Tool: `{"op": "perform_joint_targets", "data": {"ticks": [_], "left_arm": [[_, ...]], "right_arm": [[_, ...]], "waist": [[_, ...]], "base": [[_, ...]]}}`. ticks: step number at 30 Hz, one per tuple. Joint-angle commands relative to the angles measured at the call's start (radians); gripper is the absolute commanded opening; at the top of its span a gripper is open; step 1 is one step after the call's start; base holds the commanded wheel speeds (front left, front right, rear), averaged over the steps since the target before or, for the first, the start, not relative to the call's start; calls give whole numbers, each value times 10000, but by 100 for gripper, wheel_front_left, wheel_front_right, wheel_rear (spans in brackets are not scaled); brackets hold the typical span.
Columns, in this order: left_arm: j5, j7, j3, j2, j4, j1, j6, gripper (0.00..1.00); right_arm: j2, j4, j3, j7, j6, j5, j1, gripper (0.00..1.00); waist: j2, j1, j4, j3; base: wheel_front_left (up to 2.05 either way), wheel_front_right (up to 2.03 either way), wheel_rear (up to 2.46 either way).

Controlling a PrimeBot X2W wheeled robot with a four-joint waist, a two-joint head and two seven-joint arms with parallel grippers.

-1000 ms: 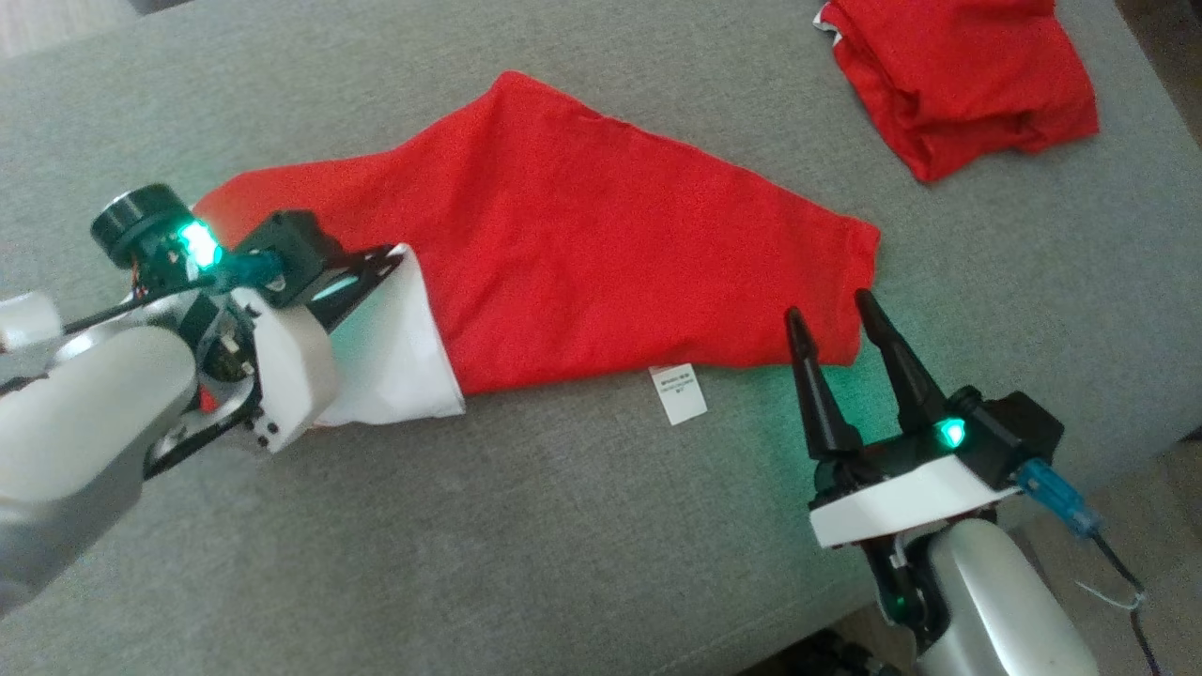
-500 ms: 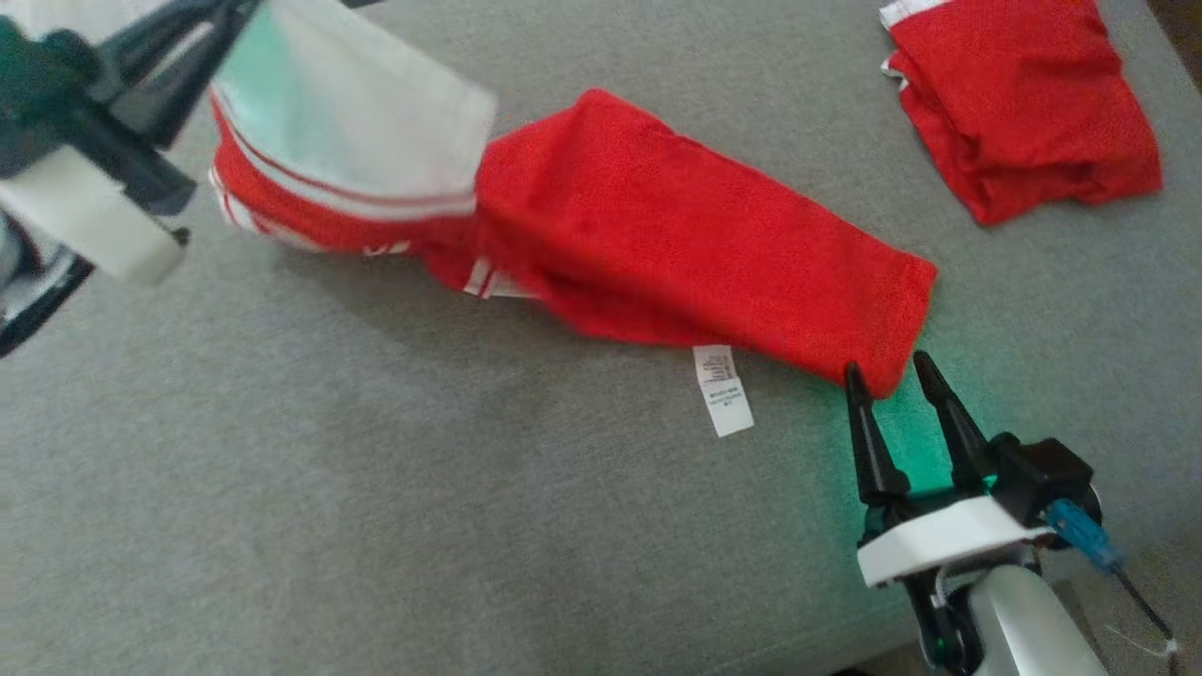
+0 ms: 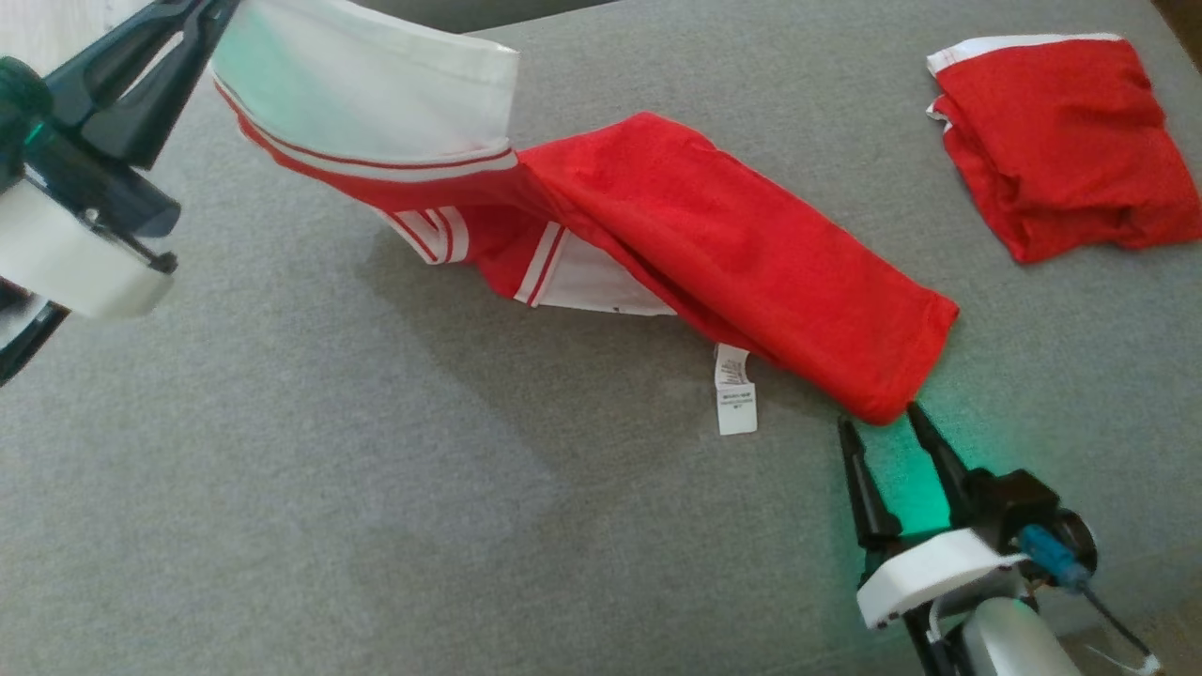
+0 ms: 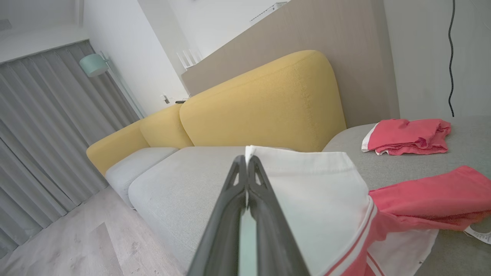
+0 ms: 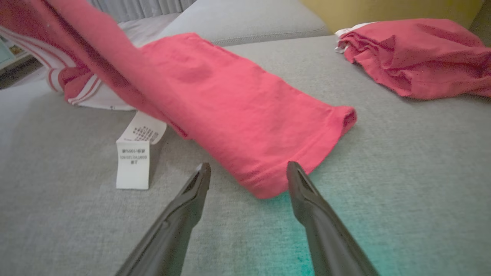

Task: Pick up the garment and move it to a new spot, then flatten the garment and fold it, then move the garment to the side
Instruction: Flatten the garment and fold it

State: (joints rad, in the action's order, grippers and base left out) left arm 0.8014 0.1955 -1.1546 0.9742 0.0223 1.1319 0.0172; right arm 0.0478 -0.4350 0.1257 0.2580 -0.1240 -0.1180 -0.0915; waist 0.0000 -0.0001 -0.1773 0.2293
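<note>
Right hand [image 3: 879,419] at the near right edge of the grey sofa seat [image 3: 376,507]: wide open, holding nothing, fingers low over the fabric. Red garment [image 3: 751,253]: its hem corner lies just ahead of that hand, in line with the gap; can't tell if it touches. White care label [image 3: 735,402] lies flat on the seat just beside that corner, on the left-edge side, hanging from under the garment's edge. Garment runs diagonally from there toward the far left corner. The near end is flat on the seat, the far end is lifted off it, and white-striped folds sag underneath. Left hand [image 3: 211,9] is raised at the far left, closed tight on the garment's white band and holding it in the air. Second red garment [image 3: 1061,178], folded, rests near the far right corner, well apart. Yellow backrest [image 4: 261,103] stands beyond the far edge.
</note>
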Motion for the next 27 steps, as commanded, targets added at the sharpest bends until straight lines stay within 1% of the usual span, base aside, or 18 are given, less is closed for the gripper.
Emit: {"op": "perform_joint_targets", "data": {"ticks": [1, 5, 8, 11, 12, 14, 15, 19, 27], "left_arm": [[41, 0, 602, 419, -159, 272, -92, 0], [12, -83, 544, 401, -287, 276, -105, 0], [20, -134, 516, 402, -358, 276, -106, 0], [32, -140, 491, 380, -398, 257, -119, 0], [42, -132, 481, 375, -405, 235, -125, 0], [68, -104, 462, 377, -420, 177, -140, 0], [86, -81, 457, 380, -424, 141, -154, 0], [168, 46, 428, 418, -419, -80, -238, 0], [396, 455, 607, 557, -655, -668, -524, 0]], "right_arm": [[24, 132, 298, 38, -67, 185, -149, 100], [24, -487, 209, 38, -67, 642, -414, 100], [24, -1232, -201, 38, -67, 1704, -719, 100], [24, -1570, -411, 38, -67, 2135, -995, 100], [24, -1660, -469, 38, -67, 2243, -1063, 94], [24, -1827, -530, 38, -67, 2317, -1177, 29], [24, -1887, -566, 38, -67, 2335, -1227, 0], [24, -1860, -654, 38, -67, 2152, -1302, 0], [24, -478, -600, 38, -67, 838, -986, 0]], "waist": [[0, 1, 55, -25], [0, 1, 146, -63], [0, 1, 202, -89], [0, 1, 242, -121], [0, 1, 243, -139], [0, 1, 235, -179], [0, 1, 227, -205], [0, 1, 185, -325], [0, 1, 9, -591]], "base": [[0, 0, 0], [0, 0, 0], [0, 0, 0], [0, 0, 0], [0, 0, 0], [0, 0, 0], [0, 0, 0], [0, 0, 0], [0, 0, 0]]}}
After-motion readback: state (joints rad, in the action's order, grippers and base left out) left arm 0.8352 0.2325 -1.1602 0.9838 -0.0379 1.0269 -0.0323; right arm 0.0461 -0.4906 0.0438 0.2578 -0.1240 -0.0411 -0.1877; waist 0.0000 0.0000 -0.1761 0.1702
